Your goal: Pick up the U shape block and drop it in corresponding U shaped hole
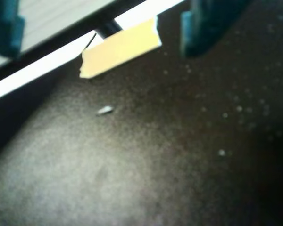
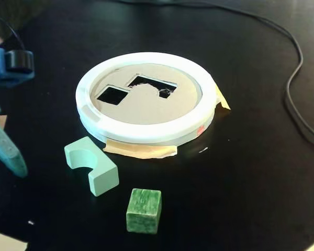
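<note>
The darker green streaked cube [image 2: 144, 210] sits nearest the fixed camera, low in the frame on the black table [image 2: 251, 172]. At the left edge of the fixed view a teal finger [image 2: 4, 141] of the gripper [image 1: 101, 33] slants down toward the table, with the blue arm body and a black knob above it. In the wrist view the two teal fingers come in at the top left and top right corners, set wide apart with nothing between them: the gripper is spread and empty, hanging over bare dark tabletop. Between them in that view lies a strip of tan masking tape [image 1: 120, 48] at the table's edge, and a small pale fleck [image 1: 104, 110] below it.

To the right of the finger in the fixed view lies the U shape block [image 2: 91, 166], pale mint green, on the table with its semicircular notch turned toward the front left. It is just in front of the round board, apart from the cube and apart from the finger.

Behind it sits the tan round board with its thick white rim [image 2: 146, 128], taped down with masking tape. The square cutout [image 2: 112, 94] is on the left; the U shaped hole [image 2: 153, 86] is just to its right, dark and open. A black cable [image 2: 293, 94] curves down the right side
</note>
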Controlling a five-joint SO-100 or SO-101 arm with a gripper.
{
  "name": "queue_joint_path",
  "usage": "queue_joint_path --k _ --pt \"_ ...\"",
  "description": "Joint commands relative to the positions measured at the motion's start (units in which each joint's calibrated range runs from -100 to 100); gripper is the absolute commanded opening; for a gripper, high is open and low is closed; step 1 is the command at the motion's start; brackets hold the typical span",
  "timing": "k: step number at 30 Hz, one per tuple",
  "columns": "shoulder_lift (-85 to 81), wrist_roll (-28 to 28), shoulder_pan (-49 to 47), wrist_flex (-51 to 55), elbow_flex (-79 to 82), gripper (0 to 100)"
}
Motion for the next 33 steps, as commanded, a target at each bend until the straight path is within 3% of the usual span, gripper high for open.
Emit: queue_joint_path --k 1,33 --pt "-0.40 0.05 -0.23 -1.65 -0.02 56" --pt "-0.40 0.05 1.27 -1.65 -0.02 56"
